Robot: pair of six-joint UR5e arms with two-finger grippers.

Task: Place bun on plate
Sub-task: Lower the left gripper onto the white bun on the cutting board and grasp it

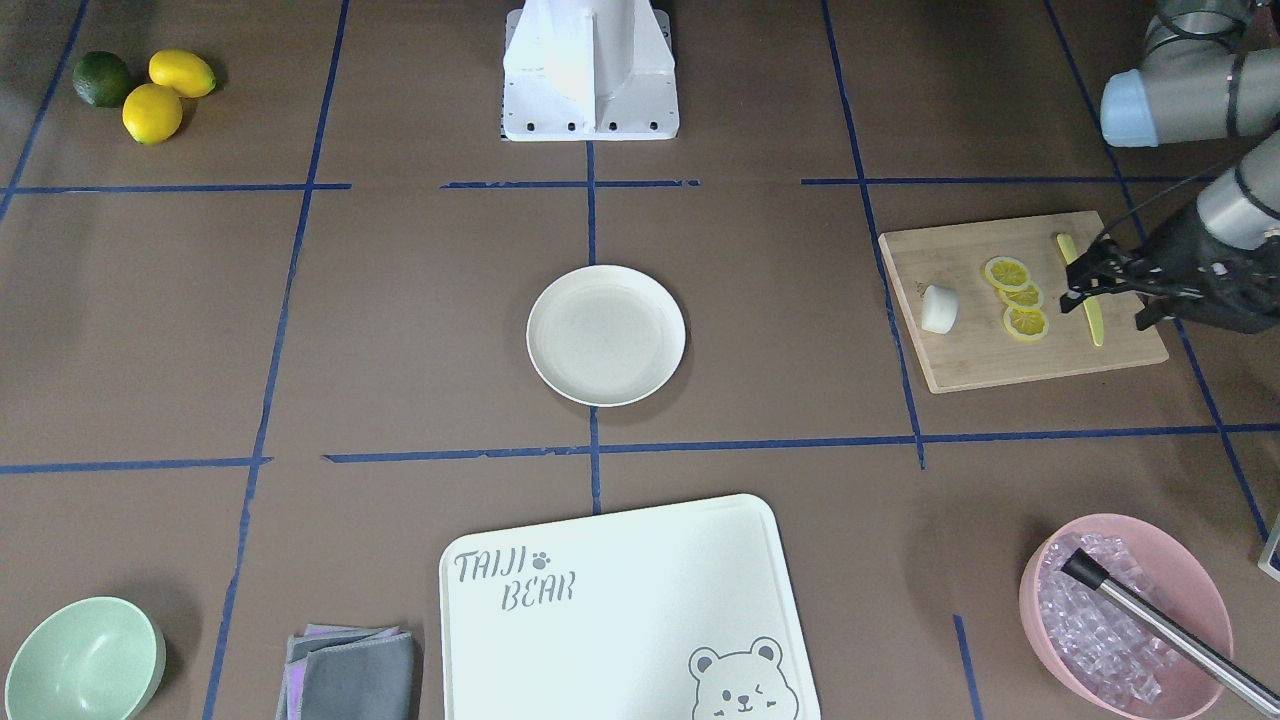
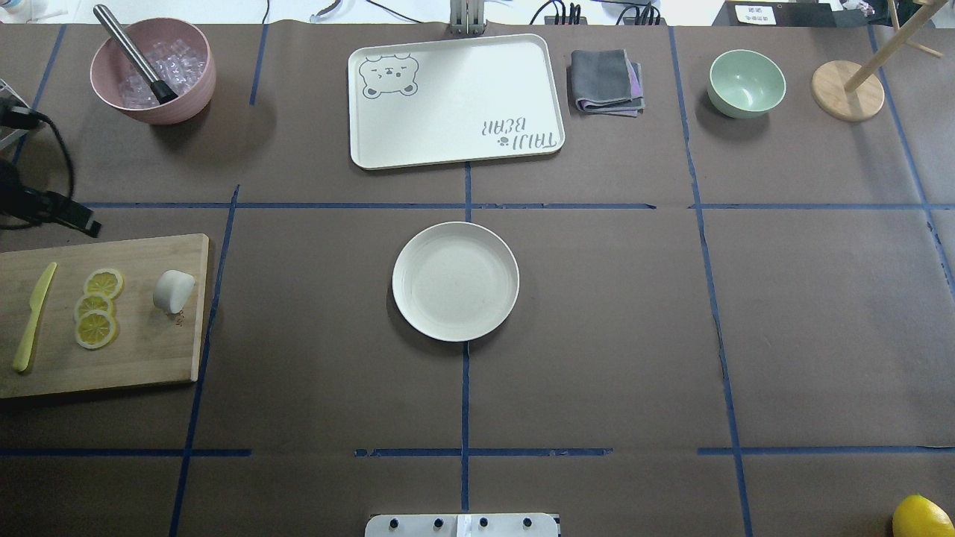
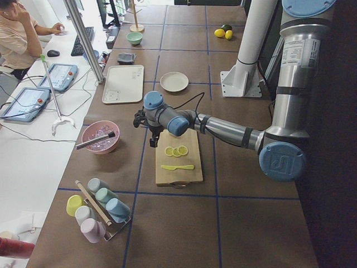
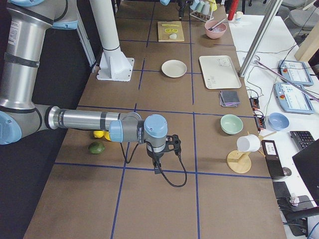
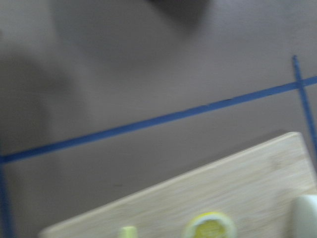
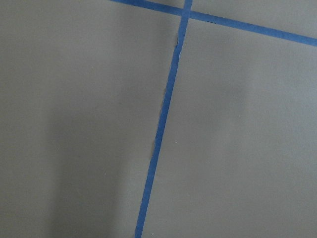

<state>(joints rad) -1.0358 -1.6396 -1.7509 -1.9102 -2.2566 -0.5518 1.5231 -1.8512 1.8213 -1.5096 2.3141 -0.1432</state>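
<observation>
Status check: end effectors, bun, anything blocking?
Left end effector open, empty, at cutting board end; right end effector over table, open. Bun on cutting board; plate empty. Lemon slices between left end effector and bun.

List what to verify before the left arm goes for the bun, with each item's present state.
1. Bun free to grasp: it lies on the wooden cutting board, apart from the lemon slices. Ok.
2. Plate empty: nothing lies in it. Ok.
3. Left gripper open and empty. Ok.
4. Left gripper above the bun: it hangs at the yellow knife side of the board, with the slices between it and the bun. Not ok.
5. Way from board to plate: only bare table between them. Ok.
6. Right gripper out of the way: it is far from the plate. Ok. It is open.
</observation>
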